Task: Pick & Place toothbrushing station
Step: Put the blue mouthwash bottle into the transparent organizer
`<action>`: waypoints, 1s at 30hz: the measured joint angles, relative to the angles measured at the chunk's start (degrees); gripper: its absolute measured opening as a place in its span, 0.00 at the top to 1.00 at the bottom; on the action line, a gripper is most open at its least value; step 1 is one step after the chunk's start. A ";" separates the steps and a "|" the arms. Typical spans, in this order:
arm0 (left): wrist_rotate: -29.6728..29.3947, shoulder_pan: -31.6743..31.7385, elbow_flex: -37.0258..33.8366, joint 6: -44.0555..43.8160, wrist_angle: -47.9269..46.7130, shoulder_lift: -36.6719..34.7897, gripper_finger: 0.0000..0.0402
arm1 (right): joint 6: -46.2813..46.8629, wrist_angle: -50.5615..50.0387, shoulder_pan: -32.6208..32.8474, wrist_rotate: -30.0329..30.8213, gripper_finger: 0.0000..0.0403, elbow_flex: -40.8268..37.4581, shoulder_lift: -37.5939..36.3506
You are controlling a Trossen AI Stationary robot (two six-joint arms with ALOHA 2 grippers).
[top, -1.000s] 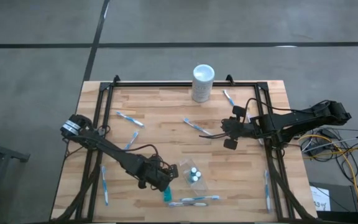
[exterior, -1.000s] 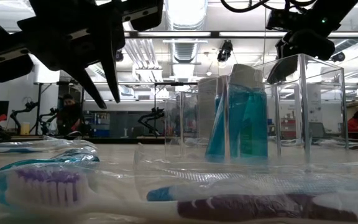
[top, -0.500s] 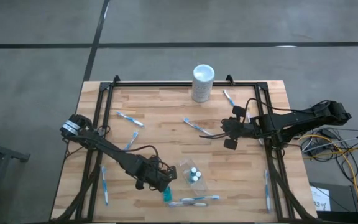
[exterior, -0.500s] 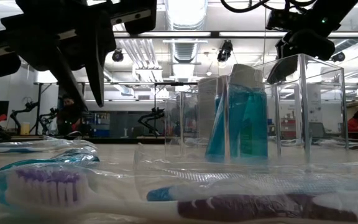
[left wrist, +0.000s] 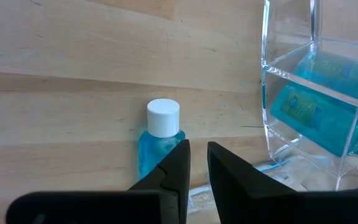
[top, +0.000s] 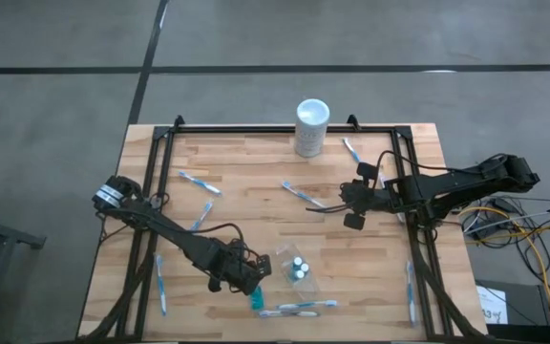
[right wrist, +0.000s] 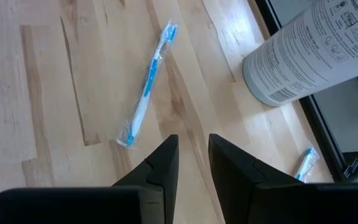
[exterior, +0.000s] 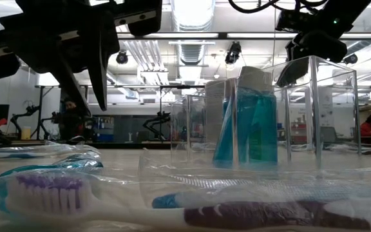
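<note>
The clear plastic cup stands on the wood near the table's front, with three teal-and-white tubes upright inside it. A fourth teal tube with a white cap lies on the wood just left of the cup. My left gripper hovers above this tube, angled down, its fingers a narrow gap apart with nothing between them. My right gripper hangs over the table's far right, also narrowly open and empty. A wrapped blue-and-white toothbrush lies on the wood ahead of it.
A white cylinder stands at the far edge. Wrapped toothbrushes lie scattered: two at the front edge, others at the left, the front left and the right edge. A black frame borders the table.
My left gripper's fingers have swung slightly toward the table's left above the loose tube. The cup, the tubes and the toothbrushes lie where they were.
</note>
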 joint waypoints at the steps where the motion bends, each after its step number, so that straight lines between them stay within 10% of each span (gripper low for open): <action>1: -0.02 -0.07 -0.01 0.08 0.00 0.00 0.85 | -0.09 -0.01 0.00 0.00 0.79 0.00 0.00; 30: -0.40 -0.18 0.00 -0.20 -0.01 -0.02 0.85 | 0.00 0.01 0.00 0.00 0.80 0.02 0.00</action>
